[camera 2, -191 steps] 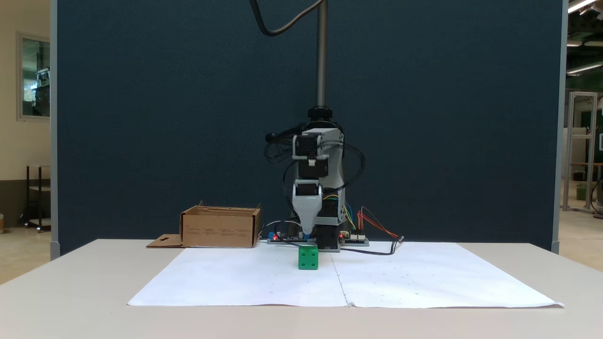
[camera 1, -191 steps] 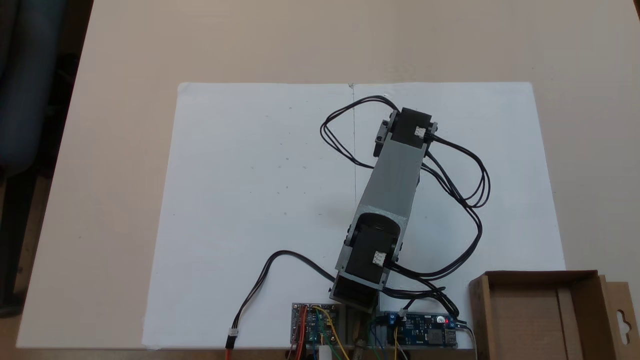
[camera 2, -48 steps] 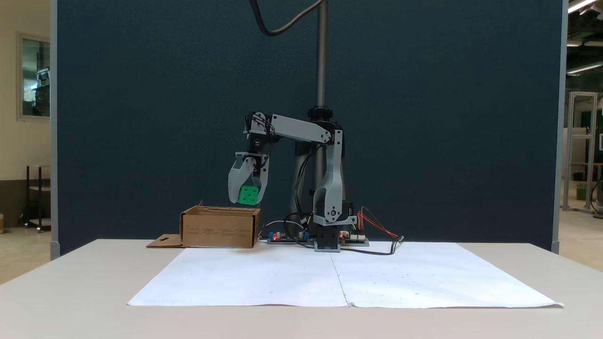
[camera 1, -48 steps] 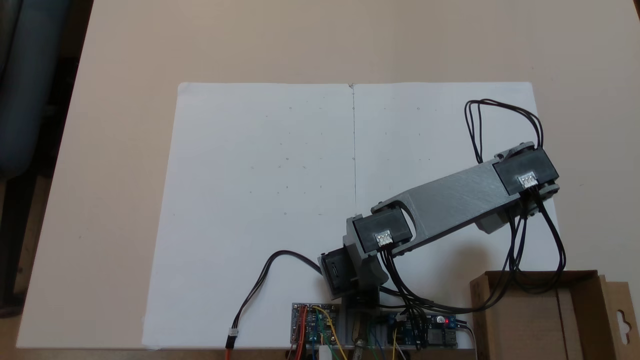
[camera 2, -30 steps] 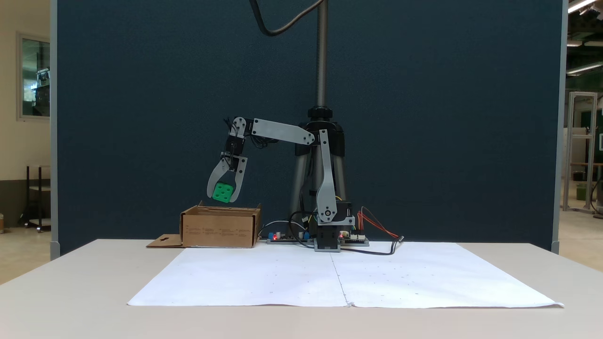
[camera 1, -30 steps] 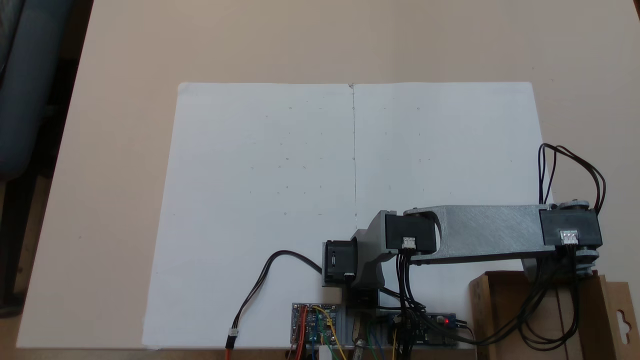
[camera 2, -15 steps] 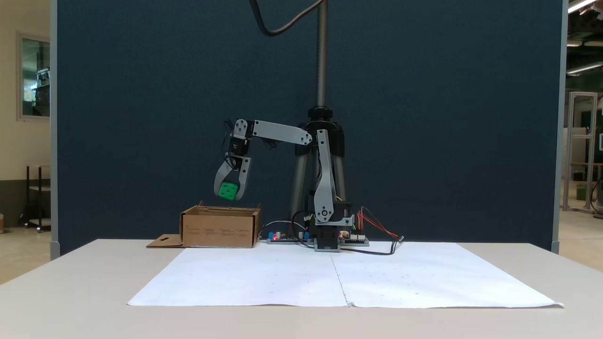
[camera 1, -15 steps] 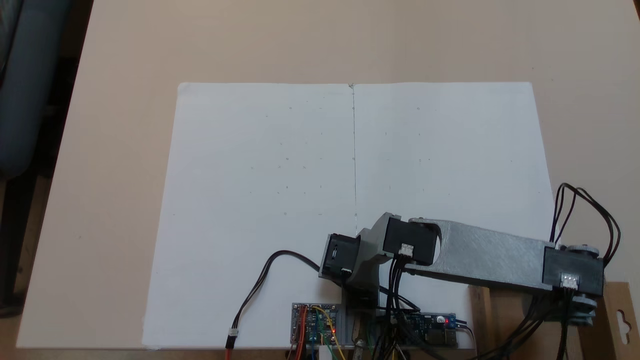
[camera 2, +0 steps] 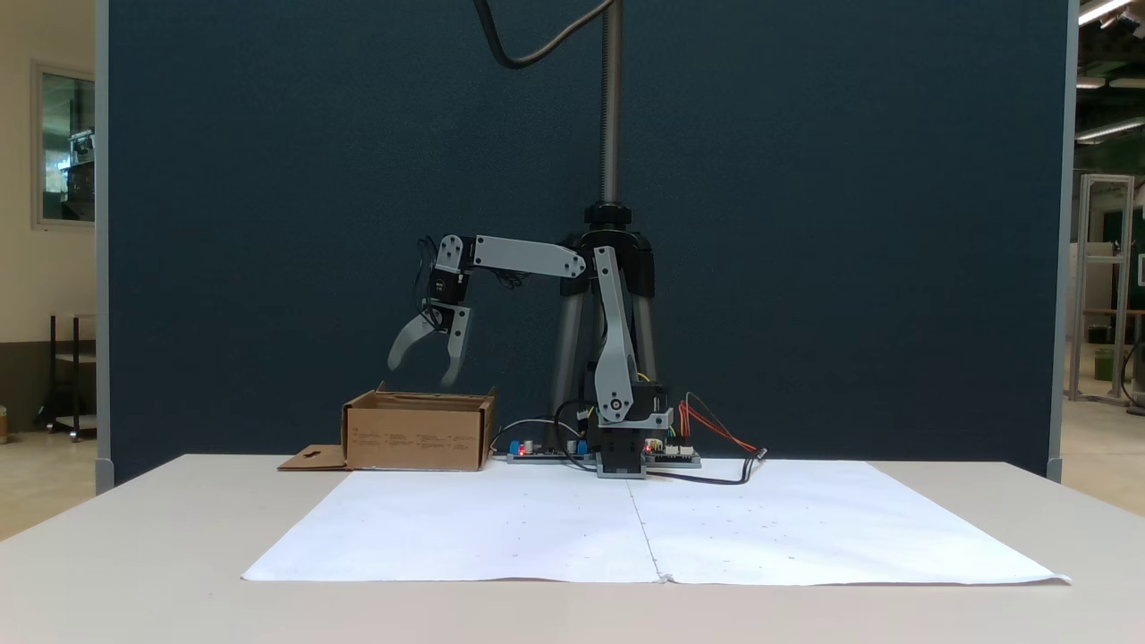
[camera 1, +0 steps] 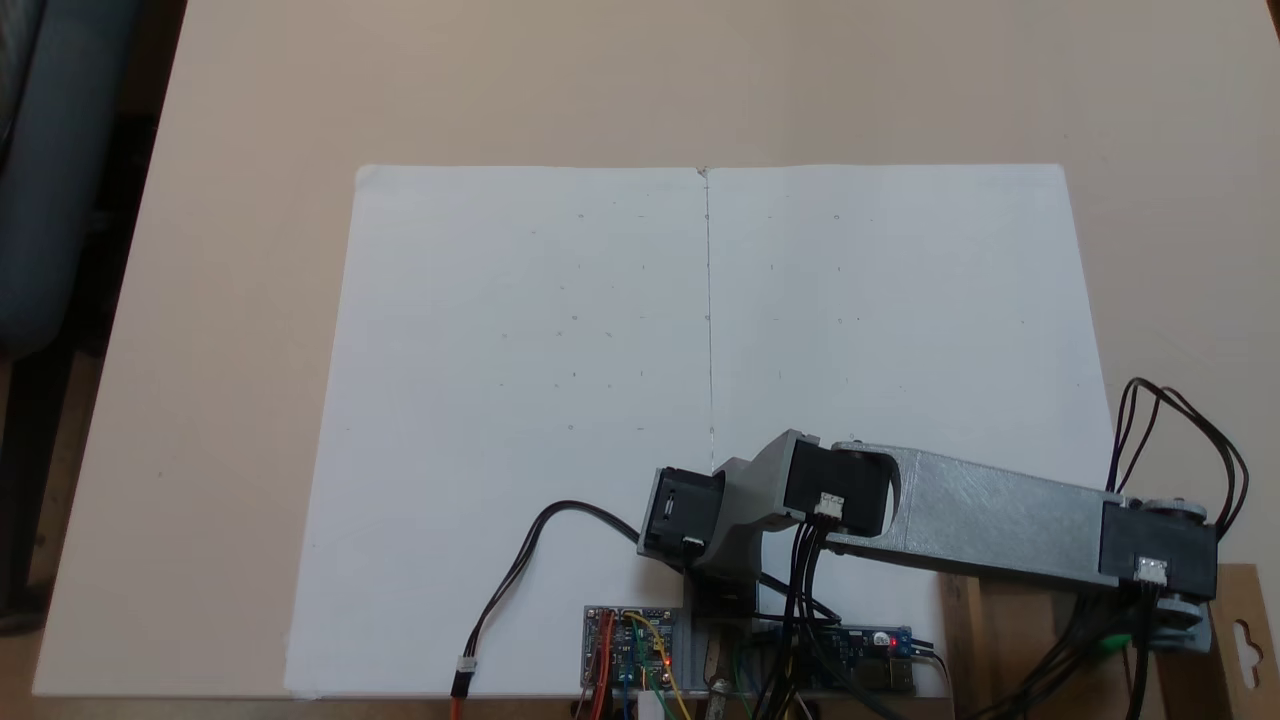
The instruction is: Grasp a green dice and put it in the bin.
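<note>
My gripper (camera 2: pixel 422 371) hangs open just above the bin (camera 2: pixel 416 434), its two grey fingers spread and nothing between them. The bin is a brown cardboard box at the table's back left in this side-on fixed view. From above, the arm's forearm (camera 1: pixel 1000 520) reaches over the bin (camera 1: pixel 958 640) at the lower right. A sliver of the green dice (camera 1: pixel 1115 646) shows there inside the bin, between the black cables and under the wrist motor. The bin's wall hides the dice in the side-on view.
Two white paper sheets (camera 1: pixel 600 350) cover the middle of the table. Circuit boards (camera 1: pixel 630 650) with coloured wires and a black cable (camera 1: pixel 520 570) lie by the arm's base. The bin's flap (camera 1: pixel 1240 620) juts right. A tripod pole (camera 2: pixel 611 107) stands behind the arm.
My gripper was shut on the green dice above the bin half a second ago. It has since opened and the dice has dropped into the bin. The arm barely shifted.
</note>
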You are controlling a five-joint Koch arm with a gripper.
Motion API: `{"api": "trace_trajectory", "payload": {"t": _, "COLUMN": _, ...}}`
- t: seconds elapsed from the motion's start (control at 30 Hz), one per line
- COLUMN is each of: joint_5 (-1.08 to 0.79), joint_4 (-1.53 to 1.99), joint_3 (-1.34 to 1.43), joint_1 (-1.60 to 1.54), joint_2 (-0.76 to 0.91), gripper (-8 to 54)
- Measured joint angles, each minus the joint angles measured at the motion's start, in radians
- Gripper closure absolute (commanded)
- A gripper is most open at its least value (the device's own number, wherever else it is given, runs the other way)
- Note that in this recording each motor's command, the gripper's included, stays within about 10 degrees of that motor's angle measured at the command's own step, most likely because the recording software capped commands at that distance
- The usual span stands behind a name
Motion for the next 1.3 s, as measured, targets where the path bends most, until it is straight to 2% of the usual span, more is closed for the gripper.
{"api": "trace_trajectory", "payload": {"t": 0.1, "joint_5": 0.035, "joint_4": -0.008, "joint_3": -0.002, "joint_1": -0.089, "joint_2": 0.0, "gripper": 3.8}}
{"api": "trace_trajectory", "payload": {"t": 0.17, "joint_5": 0.123, "joint_4": -0.009, "joint_3": -0.04, "joint_1": -0.229, "joint_2": 0.012, "gripper": 3.7}}
{"api": "trace_trajectory", "payload": {"t": 0.33, "joint_5": 0.224, "joint_4": -0.012, "joint_3": -0.044, "joint_1": -0.578, "joint_2": 0.141, "gripper": 2.7}}
{"api": "trace_trajectory", "payload": {"t": 0.73, "joint_5": 0.256, "joint_4": -0.081, "joint_3": -0.044, "joint_1": -1.457, "joint_2": 0.207, "gripper": 1.8}}
{"api": "trace_trajectory", "payload": {"t": 0.93, "joint_5": 0.259, "joint_4": -0.089, "joint_3": -0.038, "joint_1": -1.606, "joint_2": 0.206, "gripper": 1.9}}
{"api": "trace_trajectory", "payload": {"t": 1.07, "joint_5": 0.264, "joint_4": -0.262, "joint_3": 0.232, "joint_1": -1.71, "joint_2": 0.282, "gripper": 2.0}}
{"api": "trace_trajectory", "payload": {"t": 1.13, "joint_5": 0.264, "joint_4": -0.337, "joint_3": 0.425, "joint_1": -1.74, "joint_2": 0.373, "gripper": 1.9}}
{"api": "trace_trajectory", "payload": {"t": 1.3, "joint_5": 0.265, "joint_4": -0.528, "joint_3": 0.664, "joint_1": -1.759, "joint_2": 0.574, "gripper": 1.8}}
